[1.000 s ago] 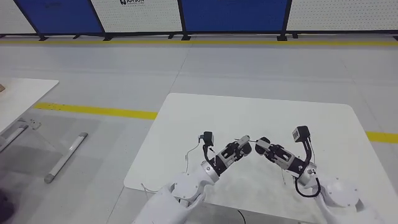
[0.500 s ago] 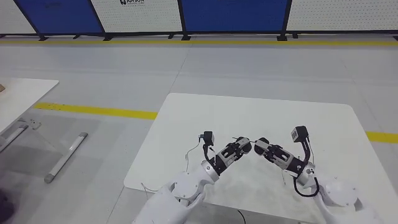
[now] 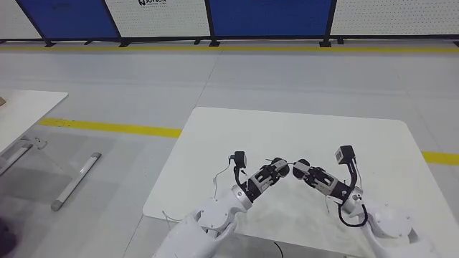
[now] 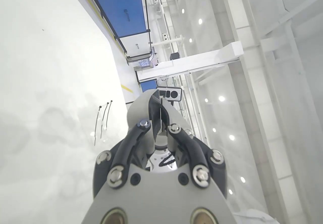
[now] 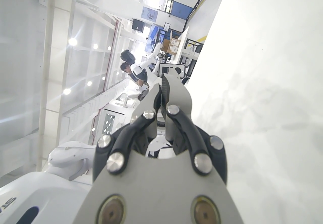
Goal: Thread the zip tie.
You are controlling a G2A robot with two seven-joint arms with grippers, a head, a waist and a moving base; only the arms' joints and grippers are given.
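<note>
3 loose zip ties (image 4: 103,121), white table (image 4: 50,58) beneath

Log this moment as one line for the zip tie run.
left gripper: shut | right gripper: shut, tip near left's, above white table | grasp contents: cannot tell | loose zip ties: flat on table

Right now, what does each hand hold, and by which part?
Left hand and right hand are shut, tips close together; what they pinch cannot be told.
</note>
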